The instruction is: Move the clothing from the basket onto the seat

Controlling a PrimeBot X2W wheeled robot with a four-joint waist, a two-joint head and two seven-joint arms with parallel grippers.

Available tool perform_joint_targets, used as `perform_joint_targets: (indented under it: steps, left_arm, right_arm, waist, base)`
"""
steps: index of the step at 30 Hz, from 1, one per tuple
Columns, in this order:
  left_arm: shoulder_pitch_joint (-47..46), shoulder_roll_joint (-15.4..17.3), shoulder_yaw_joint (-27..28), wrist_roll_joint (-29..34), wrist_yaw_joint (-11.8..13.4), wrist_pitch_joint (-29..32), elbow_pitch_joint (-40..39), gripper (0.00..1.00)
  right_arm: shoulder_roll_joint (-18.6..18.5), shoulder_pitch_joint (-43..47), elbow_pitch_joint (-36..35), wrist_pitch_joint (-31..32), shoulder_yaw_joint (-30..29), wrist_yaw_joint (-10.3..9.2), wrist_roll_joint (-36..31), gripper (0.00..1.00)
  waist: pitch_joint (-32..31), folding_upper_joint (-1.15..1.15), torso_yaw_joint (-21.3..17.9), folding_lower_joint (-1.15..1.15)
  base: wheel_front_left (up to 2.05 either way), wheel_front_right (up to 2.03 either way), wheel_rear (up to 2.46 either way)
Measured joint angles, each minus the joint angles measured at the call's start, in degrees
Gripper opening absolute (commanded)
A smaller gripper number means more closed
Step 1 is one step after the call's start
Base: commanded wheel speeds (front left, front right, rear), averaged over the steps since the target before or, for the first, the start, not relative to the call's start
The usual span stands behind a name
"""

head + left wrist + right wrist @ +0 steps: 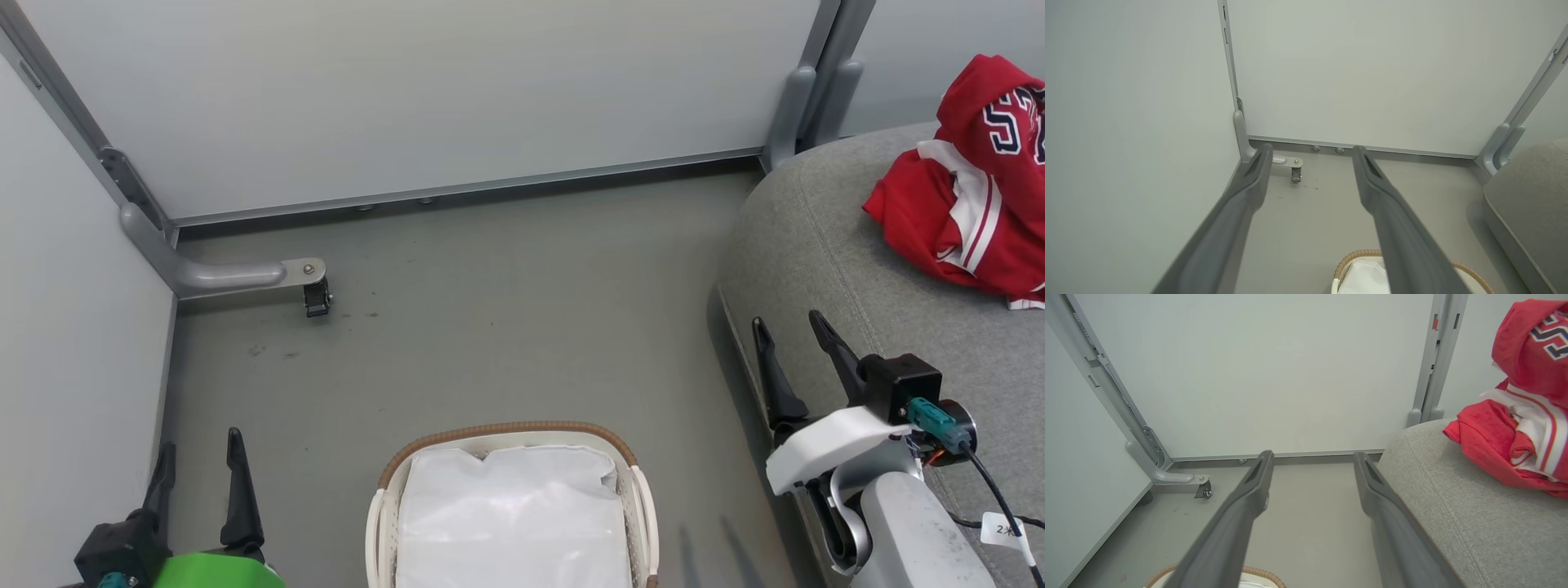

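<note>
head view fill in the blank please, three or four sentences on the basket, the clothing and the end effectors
1. The clothing lying on the seat is mostly ____.
2. The basket holds a liner sheet whose colour is ____.
3. In the head view the seat lies to the basket's ____.
4. The left end effector and the right end effector hold nothing and both stand ____.
Missing words: red; white; right; open.
</note>
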Motion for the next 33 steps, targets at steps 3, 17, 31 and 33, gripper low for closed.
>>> perform_joint_targets:
  steps: [3,17,31,33]
  left_arm:
    - [0.2,-0.3,-0.3,-0.4,0.0,0.0,1.1,0.0]
    - [0.2,-0.8,-0.5,-11.5,0.0,3.3,3.0,0.0]
    - [-0.8,-0.8,-0.5,-24.6,0.0,6.7,2.4,0.0]
    - [-1.2,-0.8,-0.5,-26.5,0.0,7.1,2.4,0.0]
  right_arm:
    - [0.3,0.6,0.9,0.1,0.1,0.0,0.0,0.0]
    - [0.6,3.0,1.4,3.5,-1.2,0.0,11.4,0.0]
    - [0.6,4.1,-0.9,6.7,-2.4,0.0,24.7,0.0]
    - [0.6,4.2,-1.1,7.2,-2.7,0.0,26.6,0.0]
  waist:
    - [0.0,0.0,0.0,0.0]
    - [-0.4,0.0,0.3,0.0]
    - [-0.7,0.0,0.6,0.0]
    - [-0.8,0.0,0.7,0.0]
  base:
    - [0.0,0.0,0.0]
    - [0.0,0.0,0.0]
    - [0.0,0.0,0.0]
    - [0.0,0.0,0.0]
